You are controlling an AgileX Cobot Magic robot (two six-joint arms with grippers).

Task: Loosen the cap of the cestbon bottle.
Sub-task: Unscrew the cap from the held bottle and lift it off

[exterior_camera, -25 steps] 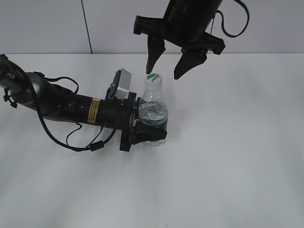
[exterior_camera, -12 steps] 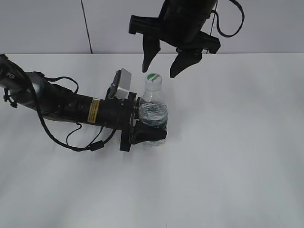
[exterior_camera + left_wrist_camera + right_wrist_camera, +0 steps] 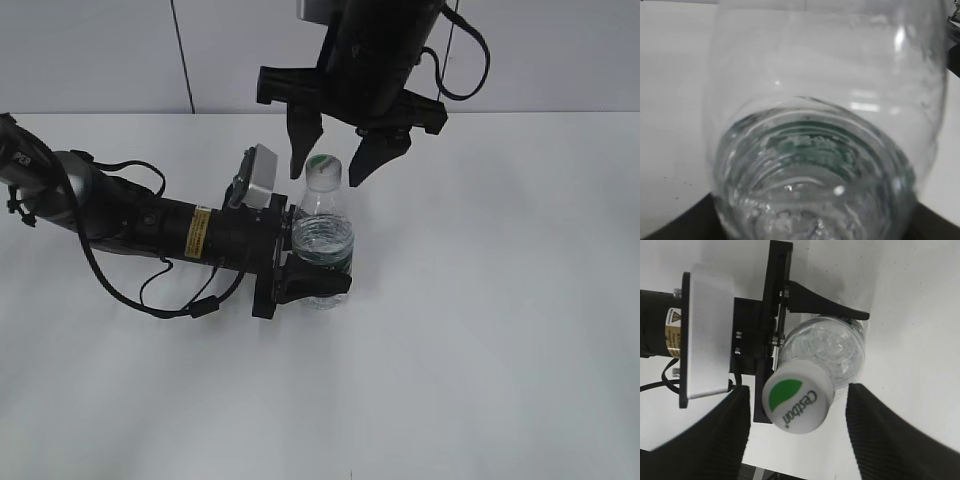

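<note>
White worktop (image 3: 480, 330) fills the exterior view, and on it I see the cestbon bottle (image 3: 322, 245) standing upright. My left end effector (image 3: 310, 285) reaches in from the left, lying low along the worktop, and is clamped around the bottle's lower body. My right end effector (image 3: 332, 170) hangs from above with its jaws spread wide; the cap (image 3: 322, 168) sits between the two fingertips, one tip on each side, and I cannot see either tip touching it.

Through the left wrist view the clear bottle (image 3: 825, 125) fills nearly the whole picture, pressed right up against the camera, with green showing through the water. I cannot see the fingers themselves here.

From the right wrist view I look straight down on the cap (image 3: 797, 399), white with a green leaf mark and "Cestbon" lettering, directly below and between my right fingers (image 3: 722, 435), which stand apart from it on both sides. Beyond the cap, the left end effector (image 3: 805, 320) grips the bottle (image 3: 837, 352).
</note>
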